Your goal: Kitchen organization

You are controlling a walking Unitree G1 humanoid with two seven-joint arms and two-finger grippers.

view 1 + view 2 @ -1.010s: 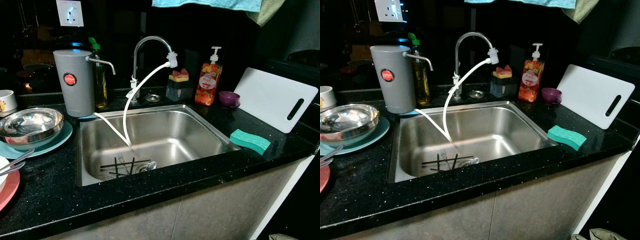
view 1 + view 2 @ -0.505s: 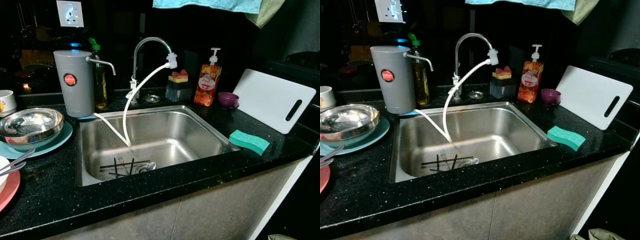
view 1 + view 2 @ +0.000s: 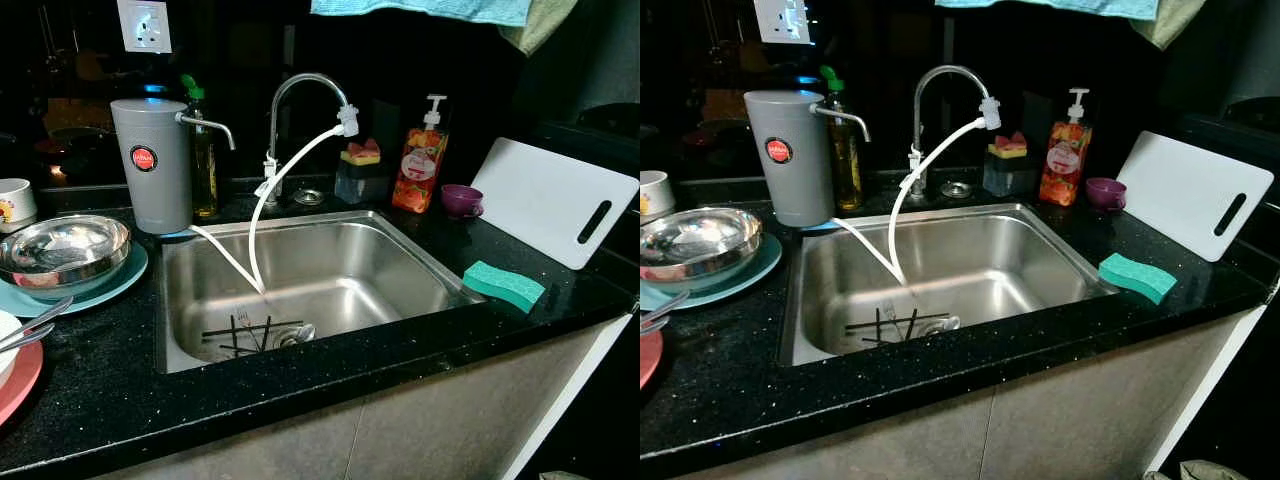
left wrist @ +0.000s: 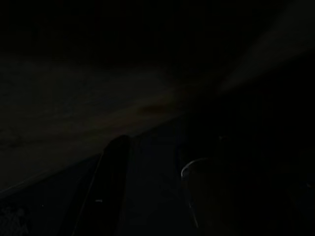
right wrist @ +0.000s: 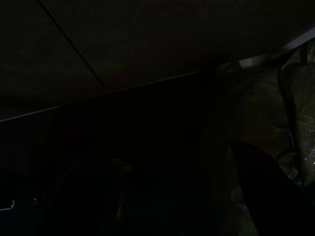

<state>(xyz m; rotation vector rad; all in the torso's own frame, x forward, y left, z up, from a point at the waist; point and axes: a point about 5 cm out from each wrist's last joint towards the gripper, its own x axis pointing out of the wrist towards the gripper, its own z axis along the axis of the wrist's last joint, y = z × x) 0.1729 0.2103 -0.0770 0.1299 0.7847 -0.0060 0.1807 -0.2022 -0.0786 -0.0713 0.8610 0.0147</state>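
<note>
A steel sink (image 3: 330,250) is set in a black speckled counter (image 3: 110,390). Several pieces of cutlery (image 3: 255,330) lie by its drain. At the left a steel bowl (image 3: 62,250) rests on a teal plate (image 3: 125,278). Nearer the front, a pink plate (image 3: 20,385) carries metal utensils (image 3: 30,322). A white cup (image 3: 15,203) stands behind them. A green sponge (image 3: 503,285) lies right of the sink. My left gripper (image 4: 152,157) and right gripper (image 5: 179,155) hang in deep shade below the counter, idle.
Behind the sink stand a grey water filter (image 3: 152,165), an oil bottle (image 3: 204,150), a curved faucet (image 3: 300,85) with a white hose (image 3: 275,190), a sponge holder (image 3: 358,175), a soap dispenser (image 3: 418,165) and a purple cup (image 3: 461,200). A white cutting board (image 3: 555,200) leans at the right.
Only the camera has shifted slightly; nothing on the counter or in the sink has moved.
</note>
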